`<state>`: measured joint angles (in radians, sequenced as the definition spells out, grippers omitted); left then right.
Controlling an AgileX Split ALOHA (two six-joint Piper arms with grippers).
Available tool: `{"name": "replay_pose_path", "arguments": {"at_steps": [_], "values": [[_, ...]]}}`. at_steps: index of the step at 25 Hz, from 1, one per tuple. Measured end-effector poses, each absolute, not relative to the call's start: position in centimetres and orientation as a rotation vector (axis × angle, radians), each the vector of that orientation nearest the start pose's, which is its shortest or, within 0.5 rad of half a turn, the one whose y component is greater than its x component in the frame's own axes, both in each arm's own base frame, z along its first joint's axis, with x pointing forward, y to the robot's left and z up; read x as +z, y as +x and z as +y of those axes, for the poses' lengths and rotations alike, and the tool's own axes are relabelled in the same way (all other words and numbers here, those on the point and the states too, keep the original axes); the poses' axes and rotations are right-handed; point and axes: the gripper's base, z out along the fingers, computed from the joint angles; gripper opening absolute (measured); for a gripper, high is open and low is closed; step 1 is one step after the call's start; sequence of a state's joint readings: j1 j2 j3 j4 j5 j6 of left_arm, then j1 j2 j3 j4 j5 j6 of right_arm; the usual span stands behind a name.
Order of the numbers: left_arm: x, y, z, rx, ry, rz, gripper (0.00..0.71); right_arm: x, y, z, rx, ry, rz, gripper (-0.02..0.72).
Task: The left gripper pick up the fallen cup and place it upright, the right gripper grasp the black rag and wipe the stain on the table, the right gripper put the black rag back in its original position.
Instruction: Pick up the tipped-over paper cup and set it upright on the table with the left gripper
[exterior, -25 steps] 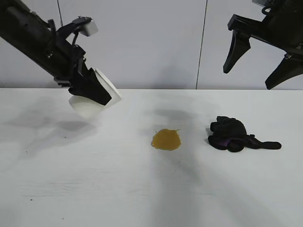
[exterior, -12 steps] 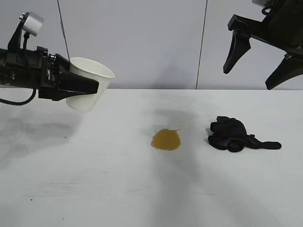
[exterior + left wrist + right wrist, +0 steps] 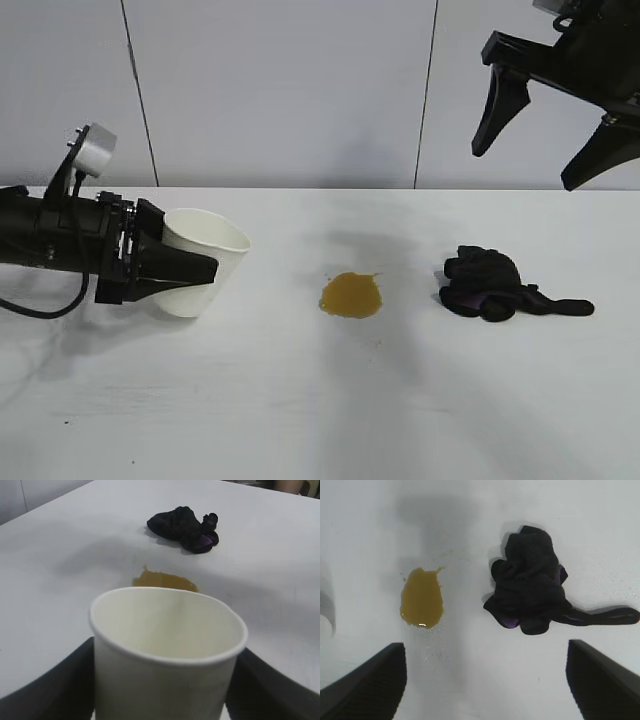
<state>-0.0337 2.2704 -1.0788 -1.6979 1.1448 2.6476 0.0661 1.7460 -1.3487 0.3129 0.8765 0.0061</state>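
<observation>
While its base shows below the left gripper (image 3: 185, 272), the cup (image 3: 205, 255) stays pinched — right gripper (image 3: 545, 125) spread, arm cut off.

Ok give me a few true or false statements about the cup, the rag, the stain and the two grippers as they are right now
1. The left gripper is shut on the cup. True.
2. The cup lies on its side, mouth facing the stain. False: it is held nearly upright, mouth up, low over the table.
3. The right gripper holds the black rag. False: it hangs open, high above the rag, which lies on the table.
4. The stain sits between the cup and the rag. True.
5. The stain has been wiped away. False: the yellow-brown blotch is there.
</observation>
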Motion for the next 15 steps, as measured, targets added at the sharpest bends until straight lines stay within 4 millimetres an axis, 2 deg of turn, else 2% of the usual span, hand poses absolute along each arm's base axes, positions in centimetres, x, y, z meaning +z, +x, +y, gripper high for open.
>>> {"name": "replay_pose_path", "arguments": {"at_steps": [4,6,9,11,15], "values": [[7.10,36.70,-9.47,-0.866,1.202,1.589,0.469,25.74,36.51,4.59,0.405,0.128,2.746,0.602],[7.10,36.70,-9.47,-0.868,1.199,1.591,0.519,25.74,36.49,4.59,0.405,0.128,2.748,0.602],[7.06,36.69,-9.47,-0.870,1.198,1.593,0.638,25.72,36.46,4.59,0.405,0.127,2.751,0.602],[6.99,36.69,-9.47,-0.872,1.195,1.596,0.670,25.71,36.43,4.59,0.406,0.126,2.754,0.602],[7.37,36.75,-9.47,-0.914,1.142,1.644,0.689,25.71,36.43,4.59,0.406,0.126,2.754,0.602]]}}
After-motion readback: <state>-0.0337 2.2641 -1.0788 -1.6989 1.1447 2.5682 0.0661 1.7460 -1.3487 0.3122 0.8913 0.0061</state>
